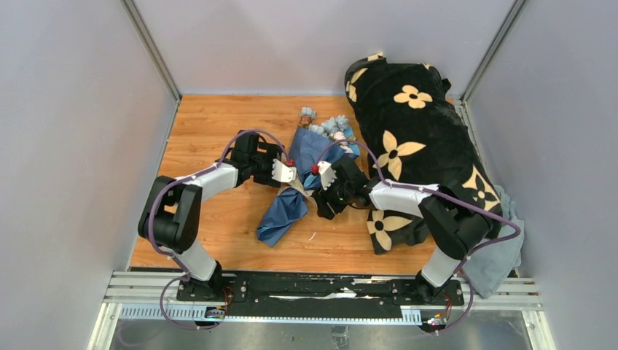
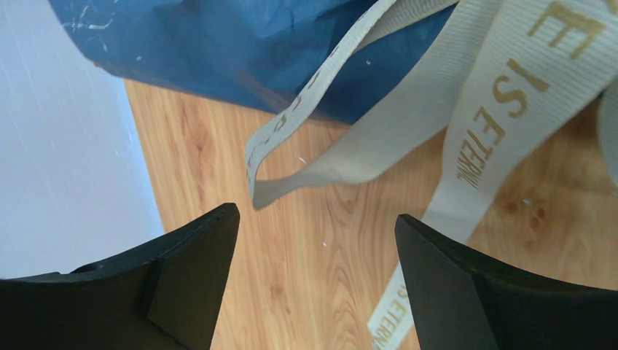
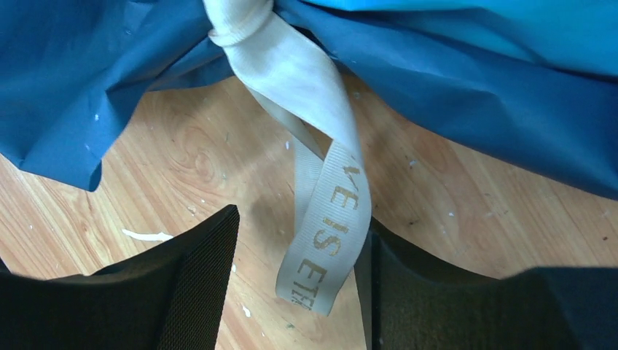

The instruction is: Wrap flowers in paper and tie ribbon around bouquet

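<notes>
Two ribbon (image 3: 291, 69) tails: one inside wide right end effector (image 3: 300, 220), one before wide left end effector (image 2: 317, 214).

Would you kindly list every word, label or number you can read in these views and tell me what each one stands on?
"E IS ETERN": gold print on the ribbon, left wrist view, cut off at both ends.
"ETERN": same ribbon, lower in that view.
"VE IS ETE": ribbon tail, right wrist view, rest hidden.
Print on the twisted thin strand: too skewed to read.
Top view: nothing legible.
</notes>
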Available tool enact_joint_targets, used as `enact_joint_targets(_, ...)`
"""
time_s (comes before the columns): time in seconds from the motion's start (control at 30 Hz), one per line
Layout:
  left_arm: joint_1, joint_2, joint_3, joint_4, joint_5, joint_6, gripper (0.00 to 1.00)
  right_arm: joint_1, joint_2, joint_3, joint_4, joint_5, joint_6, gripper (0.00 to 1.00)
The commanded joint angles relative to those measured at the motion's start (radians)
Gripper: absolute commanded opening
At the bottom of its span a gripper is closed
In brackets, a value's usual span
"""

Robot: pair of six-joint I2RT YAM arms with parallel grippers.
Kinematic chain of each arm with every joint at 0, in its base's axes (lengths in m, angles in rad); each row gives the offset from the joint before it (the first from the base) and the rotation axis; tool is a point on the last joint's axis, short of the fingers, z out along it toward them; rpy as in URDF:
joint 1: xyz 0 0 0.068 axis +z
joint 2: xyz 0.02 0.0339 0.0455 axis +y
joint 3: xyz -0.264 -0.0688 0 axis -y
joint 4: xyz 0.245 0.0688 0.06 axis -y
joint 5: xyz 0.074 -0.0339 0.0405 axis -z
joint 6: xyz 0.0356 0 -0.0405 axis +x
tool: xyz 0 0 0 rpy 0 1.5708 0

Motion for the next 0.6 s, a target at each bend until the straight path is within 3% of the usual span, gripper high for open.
enact_joint_targets(0.0,-0.007,0.06,0.028,0.129,0.056,0.103,0.88,0.048,0.056,-0.057,-0.092,0.061,0.011,0.6)
enact_joint_targets(0.13,-0.03,0.083,0.01,0.162,0.092,0.151,0.93,0.049,0.077,-0.049,-0.092,0.094,0.018,0.51)
enact_joint_targets(0.2,-0.045,0.082,-0.003,0.164,0.113,0.169,0.83,0.049,0.08,-0.048,-0.092,0.099,0.018,0.41)
enact_joint_targets(0.23,-0.052,0.081,-0.009,0.164,0.117,0.181,0.69,0.048,0.081,-0.048,-0.095,0.098,0.018,0.34)
enact_joint_targets(0.33,-0.06,0.078,-0.016,0.166,0.112,0.206,0.06,0.047,0.084,-0.049,-0.115,0.089,0.02,0.09)
enact_joint_targets(0.37,-0.06,0.075,-0.015,0.183,0.099,0.192,0.0,0.048,0.081,-0.052,-0.122,0.082,0.024,0.03)
enact_joint_targets(0.57,-0.019,0.093,0.062,0.273,0.014,0.024,0.0,0.045,0.042,-0.11,-0.163,-0.003,0.102,0.0)
